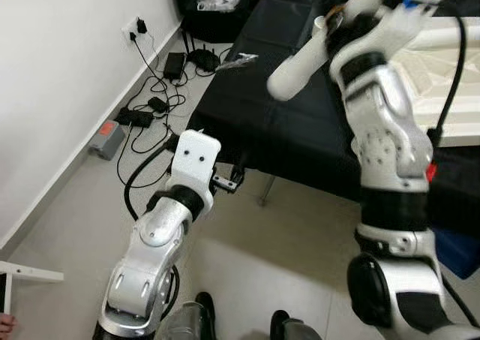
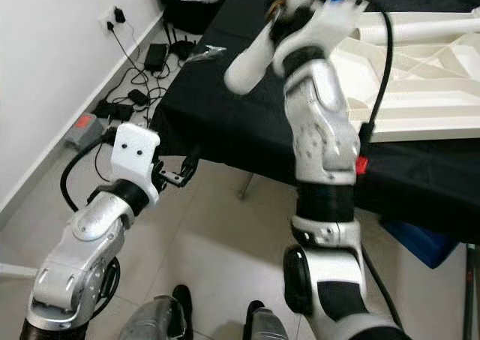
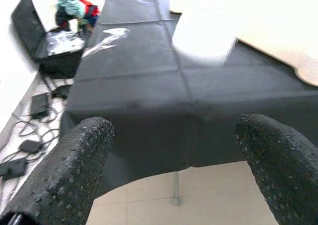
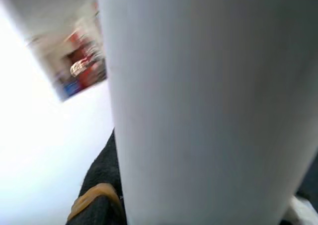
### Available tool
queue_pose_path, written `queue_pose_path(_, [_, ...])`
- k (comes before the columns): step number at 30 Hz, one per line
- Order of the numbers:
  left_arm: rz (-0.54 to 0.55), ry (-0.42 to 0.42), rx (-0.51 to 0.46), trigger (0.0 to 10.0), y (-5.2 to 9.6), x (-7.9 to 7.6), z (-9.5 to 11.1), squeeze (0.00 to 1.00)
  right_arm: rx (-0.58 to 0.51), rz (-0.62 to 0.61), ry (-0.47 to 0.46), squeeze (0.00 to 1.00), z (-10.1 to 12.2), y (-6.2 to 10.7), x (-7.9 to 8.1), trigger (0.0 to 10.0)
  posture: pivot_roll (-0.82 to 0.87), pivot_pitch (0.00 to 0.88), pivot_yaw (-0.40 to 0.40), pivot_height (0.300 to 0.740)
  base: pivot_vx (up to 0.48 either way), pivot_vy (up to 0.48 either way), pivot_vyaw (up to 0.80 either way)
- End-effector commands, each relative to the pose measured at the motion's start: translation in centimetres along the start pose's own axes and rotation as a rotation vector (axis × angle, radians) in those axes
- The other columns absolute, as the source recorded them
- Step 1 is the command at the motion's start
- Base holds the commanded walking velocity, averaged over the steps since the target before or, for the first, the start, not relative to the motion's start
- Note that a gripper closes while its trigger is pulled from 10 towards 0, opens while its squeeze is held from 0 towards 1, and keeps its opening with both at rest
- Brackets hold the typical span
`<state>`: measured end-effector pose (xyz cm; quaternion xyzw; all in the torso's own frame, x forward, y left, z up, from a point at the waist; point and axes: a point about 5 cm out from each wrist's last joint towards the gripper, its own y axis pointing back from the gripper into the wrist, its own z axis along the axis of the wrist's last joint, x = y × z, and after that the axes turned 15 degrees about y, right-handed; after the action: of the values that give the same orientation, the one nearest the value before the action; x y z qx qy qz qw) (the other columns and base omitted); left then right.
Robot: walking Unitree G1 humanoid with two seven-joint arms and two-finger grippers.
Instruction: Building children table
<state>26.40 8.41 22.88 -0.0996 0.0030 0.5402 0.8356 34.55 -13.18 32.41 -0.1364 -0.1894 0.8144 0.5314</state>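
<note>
Item: white table leg (image 1: 296, 70), a smooth, rounded cylinder, plain white, blurred in the head views. It is held up above the near part of the black-covered desk (image 1: 292, 130), slanting down toward the robot's left. In the right wrist view the leg (image 4: 208, 106) is a broad pale column close to the camera.

Item: right end effector (image 1: 341, 21), raised over the desk, closed around the middle of the leg; one black finger (image 4: 99, 205) with an orange-brown patch shows beside it. The far fingertips are hidden behind the leg and wrist.

Item: white tabletop panel (image 2: 420, 77), ribbed underside up, lying on the desk at the robot's right and cut off by the frame edge. A second white leg (image 2: 420, 31) lies along its far side.

Item: left end effector (image 1: 225, 181), low, just off the desk's near edge, spread wide with nothing between its fingers (image 3: 64, 175).

Surroundings: the desk's near edge hangs over pale floor tiles (image 1: 285, 242), open between the two arms. Black cables and a power strip (image 1: 135, 117) lie along the white wall at the left. A dark bag (image 3: 49, 41) stands past the desk's far corner; its contents are hard to make out.
</note>
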Motion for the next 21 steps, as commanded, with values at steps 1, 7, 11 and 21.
queue_pose_path(1, [-0.065,0.047,0.052,10.0,-0.1,-0.4,-0.5,0.0,-0.008,0.147,-0.016,0.0,0.0,0.7,1.1,10.0,0.16,0.268,-0.01,0.74,0.0,0.0,0.0])
queue_pose_path(7, [-0.209,0.062,0.156,10.0,-1.0,-0.9,-1.1,0.0,-0.009,0.325,-0.072,0.0,-0.9,2.3,2.7,10.0,0.16,0.253,-0.004,0.74,0.0,0.0,0.0])
queue_pose_path(11, [-0.208,0.048,0.175,10.0,-1.5,-0.6,-1.3,0.0,-0.013,0.386,-0.11,0.0,-0.9,2.7,3.8,10.0,0.16,0.249,-0.001,0.74,0.0,0.0,0.0])
queue_pose_path(21, [-0.229,-0.055,0.192,10.0,-2.4,-0.2,-1.3,0.0,0.012,0.5,-0.177,0.0,-1.2,3.6,5.6,10.0,0.16,0.249,-0.003,0.74,0.0,0.0,0.0])
